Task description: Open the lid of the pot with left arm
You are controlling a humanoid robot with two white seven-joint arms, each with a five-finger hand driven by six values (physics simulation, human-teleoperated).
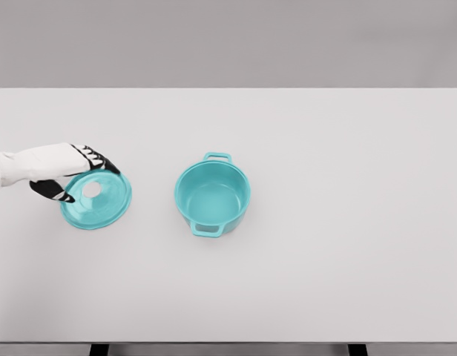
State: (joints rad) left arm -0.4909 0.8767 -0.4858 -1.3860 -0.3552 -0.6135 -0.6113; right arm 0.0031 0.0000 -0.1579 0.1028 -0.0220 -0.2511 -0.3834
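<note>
The left robot hand (74, 174) is gripping the lid (96, 200) beside the open pot (212, 196), so it should be lowering it flat onto the surface (347, 185) before letting go.

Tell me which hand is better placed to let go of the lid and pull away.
Left. The left hand is at the teal lid, fingers over its rim, beside the open pot. The right hand is out of view.

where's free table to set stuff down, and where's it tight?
Bare: everything right of the open teal two-handled pot, the far strip behind it, and the near strip along the white table front edge. Tight: far left, where the left hand meets the round teal lid.
</note>
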